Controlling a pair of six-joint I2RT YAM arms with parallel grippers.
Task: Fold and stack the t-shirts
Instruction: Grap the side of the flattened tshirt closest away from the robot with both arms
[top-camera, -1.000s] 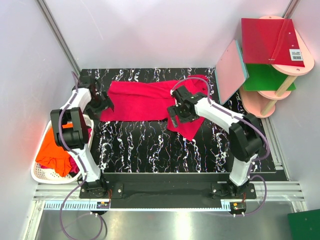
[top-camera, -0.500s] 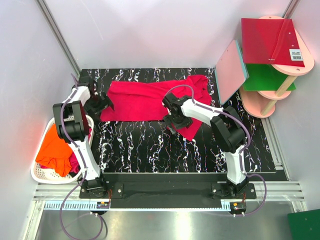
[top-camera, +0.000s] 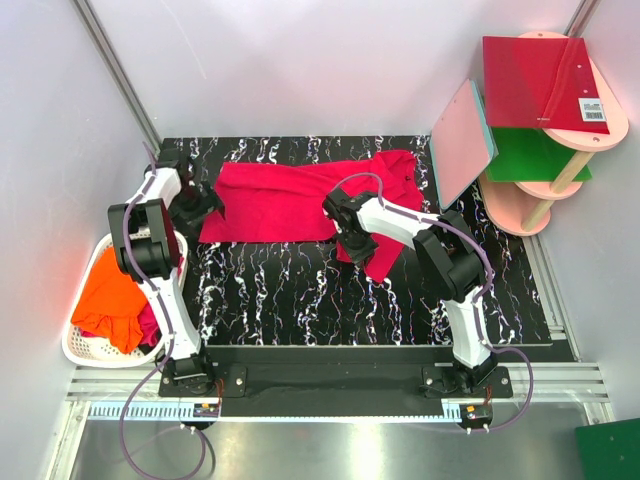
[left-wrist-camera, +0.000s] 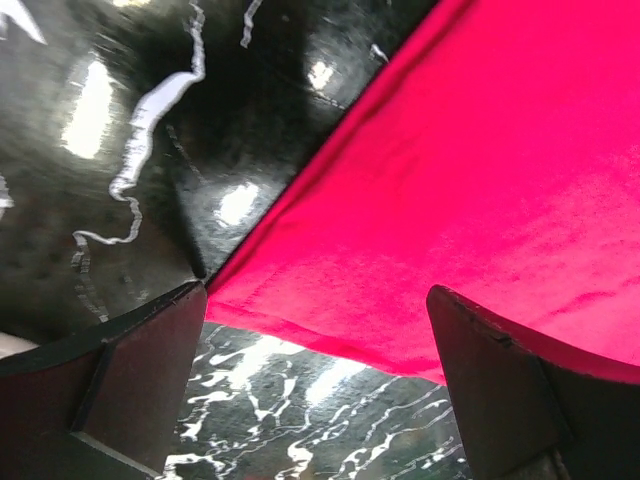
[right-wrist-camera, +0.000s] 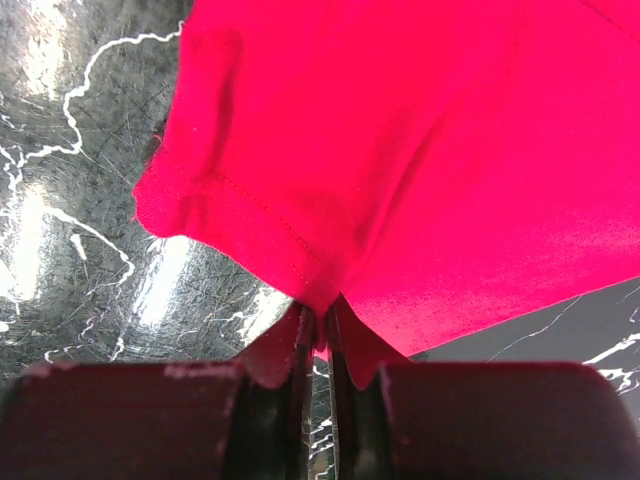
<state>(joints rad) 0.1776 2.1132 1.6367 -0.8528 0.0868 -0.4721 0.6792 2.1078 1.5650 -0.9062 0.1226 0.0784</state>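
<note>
The crimson cloth t-shirt (top-camera: 280, 200), spread on the far half of the black white-veined table (top-camera: 290, 300), looks soft and floppy and probably handles best by its hems; the right gripper (right-wrist-camera: 318, 328) is pinched tight on its near hem, while the left gripper (left-wrist-camera: 315, 355) gapes empty.

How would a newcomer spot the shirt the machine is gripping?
Look at the black, white-veined table. Across its far half lies the crimson t-shirt, pinched at its near edge by the right tool. Unlike the orange shirt bunched in the white basket, it lies spread out.
</note>
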